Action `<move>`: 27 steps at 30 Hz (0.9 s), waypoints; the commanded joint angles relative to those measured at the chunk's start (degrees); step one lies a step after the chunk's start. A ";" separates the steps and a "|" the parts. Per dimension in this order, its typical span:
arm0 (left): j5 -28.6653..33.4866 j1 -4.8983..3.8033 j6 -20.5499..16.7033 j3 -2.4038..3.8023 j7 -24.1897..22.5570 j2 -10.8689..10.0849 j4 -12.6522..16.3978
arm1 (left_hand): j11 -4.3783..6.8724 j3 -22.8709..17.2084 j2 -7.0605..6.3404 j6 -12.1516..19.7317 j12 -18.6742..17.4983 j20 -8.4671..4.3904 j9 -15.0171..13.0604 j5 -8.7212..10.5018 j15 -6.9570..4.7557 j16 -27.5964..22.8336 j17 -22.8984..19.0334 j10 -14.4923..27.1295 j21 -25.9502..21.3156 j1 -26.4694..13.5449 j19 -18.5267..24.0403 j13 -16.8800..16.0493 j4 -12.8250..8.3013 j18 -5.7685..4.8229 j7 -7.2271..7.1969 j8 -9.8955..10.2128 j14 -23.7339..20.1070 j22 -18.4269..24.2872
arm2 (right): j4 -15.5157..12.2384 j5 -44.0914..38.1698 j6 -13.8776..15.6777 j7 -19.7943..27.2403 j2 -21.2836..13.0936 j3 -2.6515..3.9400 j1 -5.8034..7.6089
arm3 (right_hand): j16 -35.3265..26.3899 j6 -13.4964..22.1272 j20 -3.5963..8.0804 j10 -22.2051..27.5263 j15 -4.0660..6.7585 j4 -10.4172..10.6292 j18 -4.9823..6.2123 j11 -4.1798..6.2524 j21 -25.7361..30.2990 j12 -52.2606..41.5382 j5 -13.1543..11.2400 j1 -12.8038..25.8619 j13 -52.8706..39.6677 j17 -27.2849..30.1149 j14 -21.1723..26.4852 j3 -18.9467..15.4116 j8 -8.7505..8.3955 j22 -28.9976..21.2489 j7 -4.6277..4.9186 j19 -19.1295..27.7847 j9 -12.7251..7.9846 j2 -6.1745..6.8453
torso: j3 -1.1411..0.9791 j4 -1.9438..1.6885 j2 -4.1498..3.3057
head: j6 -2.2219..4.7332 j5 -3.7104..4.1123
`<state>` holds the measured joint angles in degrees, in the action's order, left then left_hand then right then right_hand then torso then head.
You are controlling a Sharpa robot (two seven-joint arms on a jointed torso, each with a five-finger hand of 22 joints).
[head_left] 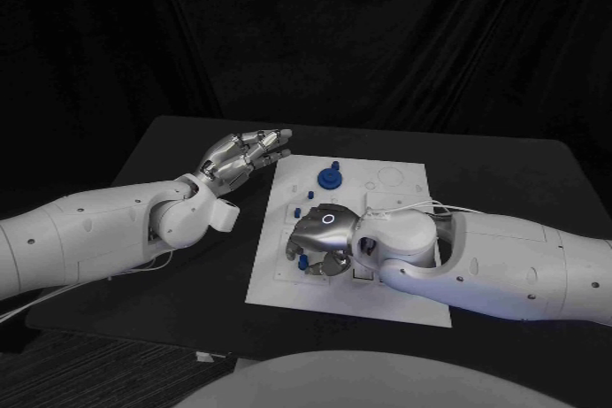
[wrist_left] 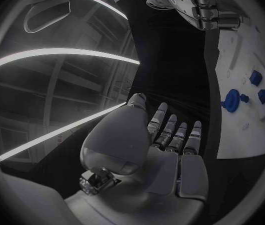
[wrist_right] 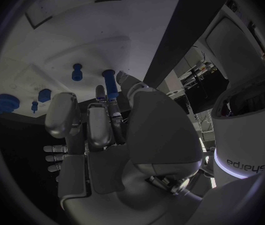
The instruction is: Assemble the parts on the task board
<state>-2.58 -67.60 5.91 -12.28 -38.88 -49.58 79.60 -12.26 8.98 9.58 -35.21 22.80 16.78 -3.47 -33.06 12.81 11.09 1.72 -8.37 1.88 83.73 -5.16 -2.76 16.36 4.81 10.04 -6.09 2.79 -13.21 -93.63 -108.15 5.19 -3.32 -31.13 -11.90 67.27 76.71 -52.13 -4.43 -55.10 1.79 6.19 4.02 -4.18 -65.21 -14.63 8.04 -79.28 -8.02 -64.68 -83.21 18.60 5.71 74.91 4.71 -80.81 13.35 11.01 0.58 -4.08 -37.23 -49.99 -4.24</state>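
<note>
The white task board (head_left: 383, 288) lies mid-table. My right hand (head_left: 324, 240) hangs over its left middle, fingers pointing down. In the right wrist view its thumb and a fingertip (wrist_right: 100, 92) pinch an upright blue peg (wrist_right: 110, 83). Small blue parts (head_left: 302, 263) show by those fingers. A large round blue part (head_left: 331, 175) stands near the far edge, with smaller blue pieces (head_left: 310, 194) beside it. My left hand (head_left: 246, 151) hovers off the board's far left corner, fingers straight, holding nothing. The left wrist view shows that hand (wrist_left: 170, 145), the board (wrist_left: 245, 130) and the round part (wrist_left: 231, 100).
Black table (head_left: 166, 160) surrounds the board, with bare room at the left and far side. My right forearm (head_left: 510, 266) lies across the board's right half. White cables (head_left: 409, 209) run over the board by the right wrist.
</note>
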 commanded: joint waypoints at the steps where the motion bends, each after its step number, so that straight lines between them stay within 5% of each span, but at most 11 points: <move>1: 0.30 0.10 0.93 0.06 -3.34 0.14 0.04 | -0.27 -0.33 0.16 -0.19 -0.03 0.10 -0.06 -0.29 0.27 0.14 0.03 0.24 -0.05 0.56 -0.13 -0.03 -0.11 -0.73 2.73 -0.33 -0.01 -0.04 | -0.33 -1.85 -0.19 -2.44 -0.21 0.02 -0.17 | -0.52 0.90 -0.07 1.34 -0.15 0.28 1.08 -0.06 0.81 0.23 -1.22 0.79 -0.28 0.70 0.65 -1.30 -0.47 8.24 -0.26 0.72 -0.13 -0.06 | 0.00 0.01 -0.01 | -0.01 0.00; 5: 0.30 0.11 0.98 0.06 -3.26 0.13 0.01 | -0.27 -0.33 0.16 -0.19 -0.03 0.10 -0.06 -0.29 0.27 0.14 0.03 0.24 -0.05 0.56 -0.13 -0.03 -0.11 -0.73 2.73 -0.33 -0.01 -0.04 | -0.52 -1.95 1.49 -2.98 -0.70 0.02 -0.17 | -0.72 2.56 -0.38 5.15 -0.42 1.34 1.19 -0.44 1.72 0.53 -2.66 0.79 -0.37 1.16 0.98 -4.56 -1.05 8.11 -1.17 0.98 -0.29 -0.24 | 0.00 -0.01 -0.02 | -0.01 0.00; 10: 0.30 0.12 1.00 0.06 -3.17 0.01 0.05 | -0.26 -0.36 0.17 -0.25 0.01 0.10 -0.07 -0.30 0.27 0.14 0.04 0.24 -0.03 0.59 -0.18 -0.04 -0.12 -0.71 2.73 -0.35 -0.01 -0.11 | -1.03 -2.00 5.11 -3.54 -2.06 0.02 -0.13 | -0.92 3.91 -0.60 8.41 -0.66 4.20 1.38 -0.70 2.96 0.52 -3.89 -0.21 -0.12 1.66 1.30 -7.32 -1.35 7.87 -1.18 1.33 -0.47 0.49 | 0.01 -0.01 0.00 | -0.01 -0.08; 14: 0.30 0.12 0.97 0.06 -3.15 -0.08 0.09 | -0.26 -0.36 0.17 -0.25 0.01 0.10 -0.07 -0.30 0.27 0.14 0.04 0.24 -0.03 0.59 -0.18 -0.04 -0.12 -0.71 2.73 -0.35 -0.01 -0.11 | -2.97 -1.90 9.68 -4.41 -4.51 0.03 0.39 | -1.25 4.49 -0.66 10.23 -0.69 10.46 1.57 -0.63 4.20 -0.13 -5.06 0.19 0.19 2.36 1.74 -10.21 -1.22 7.65 -1.62 1.73 -0.80 3.07 | 0.00 -0.01 0.04 | -0.01 -0.18; 16: 0.30 0.12 0.96 0.06 -3.13 -0.08 0.05 | -0.26 -0.37 0.17 -0.30 0.00 0.10 -0.07 -0.30 0.27 0.16 0.04 0.25 -0.01 0.60 -0.21 -0.04 -0.12 -0.70 2.73 -0.36 -0.01 -0.16 | -4.05 -0.92 12.50 -4.35 -5.87 0.03 1.06 | -1.16 4.34 -0.71 10.28 -0.83 10.84 1.54 -0.94 4.24 -0.52 -4.94 5.58 0.30 2.30 1.67 -11.21 -1.06 7.67 -1.66 1.67 -0.89 4.22 | -0.01 0.01 0.05 | -0.01 -0.19; 20: 0.30 0.13 0.93 0.06 -3.12 -0.08 -0.06 | -0.26 -0.38 0.17 -0.34 0.03 0.10 -0.08 -0.30 0.26 0.17 0.04 0.25 0.00 0.61 -0.25 -0.04 -0.12 -0.69 2.72 -0.38 -0.01 -0.21 | -6.75 3.89 19.18 -2.98 -9.63 0.03 3.86 | -0.82 3.75 -0.80 9.90 -0.94 10.87 1.48 -1.07 3.95 -1.02 -4.81 6.96 0.30 1.78 1.44 -11.26 -0.71 7.76 -1.42 1.49 -0.85 4.06 | 0.00 0.00 0.05 | -0.01 0.21; 24: 0.30 0.13 0.91 0.06 -3.07 -0.11 -0.12 | -0.25 -0.40 0.17 -0.36 0.04 0.10 -0.08 -0.30 0.25 0.18 0.04 0.25 0.04 0.62 -0.36 -0.04 -0.13 -0.68 2.72 -0.39 -0.01 -0.46 | -10.33 11.97 24.88 -2.78 -14.76 0.03 7.76 | -5.81 1.56 -0.82 4.51 -0.84 10.36 2.78 -0.61 11.48 -5.96 -3.33 5.01 -1.50 9.70 4.85 -8.92 0.46 5.80 -0.22 4.51 -0.67 1.14 | 0.00 -0.04 0.00 | -0.01 0.57; 27: 0.30 0.14 0.92 0.06 -2.97 -0.05 -0.22 | -0.25 -0.40 0.17 -0.36 0.04 0.10 -0.08 -0.30 0.25 0.18 0.04 0.25 0.04 0.62 -0.36 -0.04 -0.13 -0.68 2.72 -0.39 -0.01 -0.46 | -12.10 18.88 27.59 -3.22 -18.21 0.03 10.49 | -5.19 -1.35 -0.65 -1.28 -0.63 9.53 2.50 0.69 10.33 -13.19 -2.28 3.81 -5.29 8.85 4.18 -8.11 1.94 6.25 0.92 3.74 -0.17 -0.30 | 0.01 -0.03 0.02 | -0.01 0.74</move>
<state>-2.58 -67.53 6.20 -12.28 -38.89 -49.72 79.38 -12.26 8.82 9.58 -35.21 22.80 16.79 -3.47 -33.06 12.80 11.09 1.72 -8.37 1.88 83.74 -5.16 -2.76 16.19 4.81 10.04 -6.11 2.78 -13.62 -104.97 -99.50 24.88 -5.70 -48.49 -11.90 76.95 71.43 -52.86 -5.22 -54.98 1.19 15.93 6.30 -3.80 -54.85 -26.46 5.40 -75.14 -12.67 -55.89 -78.97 10.33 7.33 74.94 5.47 -76.74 13.04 11.24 0.58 -4.07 -37.20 -49.99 -3.67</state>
